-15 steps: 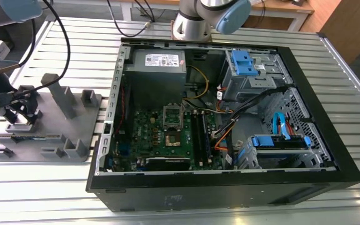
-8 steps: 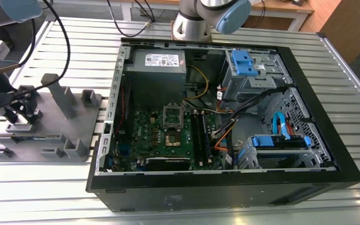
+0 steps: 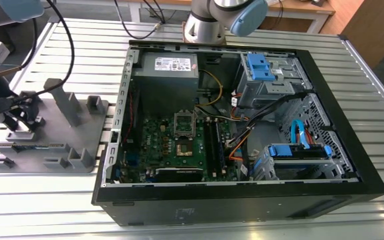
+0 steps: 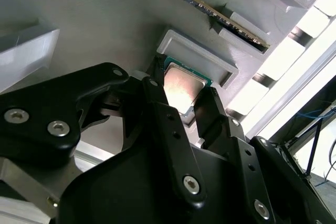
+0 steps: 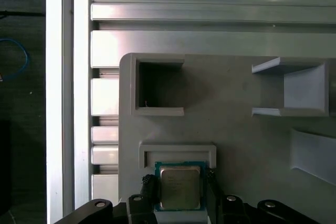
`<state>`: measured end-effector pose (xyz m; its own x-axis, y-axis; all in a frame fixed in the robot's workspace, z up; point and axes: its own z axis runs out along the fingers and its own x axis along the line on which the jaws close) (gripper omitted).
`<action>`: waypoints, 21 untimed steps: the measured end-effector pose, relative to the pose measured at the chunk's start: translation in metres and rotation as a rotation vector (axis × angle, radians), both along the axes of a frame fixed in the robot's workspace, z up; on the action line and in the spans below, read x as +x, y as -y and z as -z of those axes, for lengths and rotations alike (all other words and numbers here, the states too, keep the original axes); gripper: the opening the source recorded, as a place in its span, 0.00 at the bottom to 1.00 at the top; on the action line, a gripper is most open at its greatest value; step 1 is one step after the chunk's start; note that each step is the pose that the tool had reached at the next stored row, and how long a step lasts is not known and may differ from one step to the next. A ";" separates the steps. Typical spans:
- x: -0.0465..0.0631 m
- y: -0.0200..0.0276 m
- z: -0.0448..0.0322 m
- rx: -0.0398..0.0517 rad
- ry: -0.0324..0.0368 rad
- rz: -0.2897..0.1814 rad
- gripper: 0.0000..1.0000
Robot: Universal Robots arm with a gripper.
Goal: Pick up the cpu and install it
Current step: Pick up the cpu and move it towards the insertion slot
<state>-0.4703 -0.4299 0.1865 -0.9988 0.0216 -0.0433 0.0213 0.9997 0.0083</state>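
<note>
Gripping the cpu in its holder pocket

In both wrist views the gripper (image 5: 180, 182) is down over the cpu (image 5: 180, 187). Its two black fingers (image 5: 149, 188) lie one against each opposite edge of the chip, and no gap shows on either side. I judge it closed on the cpu, by the edges rather than the shiny top, which keeps the face and underside untouched.

The cpu lies flat in a shallow pocket (image 5: 177, 150) of the grey holder (image 5: 236, 145), and it does not look lifted yet. The pocket's low raised rim wraps one end of the chip and leaves the two sides free. That seems to be why the fingers can reach the edges at all. In the second wrist view the gripper (image 4: 182, 92) points straight down at the cpu (image 4: 182, 83). A memory stick (image 4: 210, 9) stands in a slot of the same holder, nearby.

In the exterior view the holder (image 3: 45, 145) rests on the slatted metal bench (image 3: 38, 210), at the exterior view's left. The open computer case (image 3: 372, 185) lies on its side just beside it. The motherboard (image 3: 178, 150) faces up inside, and its socket (image 3: 181, 146) sits well apart from the chip.
</note>
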 end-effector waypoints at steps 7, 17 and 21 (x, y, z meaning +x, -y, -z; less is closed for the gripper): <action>0.000 0.0000 -0.0066 0.0000 0.0000 0.000 0.47; 0.000 0.0000 -0.0179 0.0013 0.0000 0.000 0.47; 0.000 0.0000 -0.0182 0.0013 0.0000 0.000 0.47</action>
<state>-0.4703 -0.4299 0.2047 -0.9988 0.0217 -0.0433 0.0213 0.9997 0.0095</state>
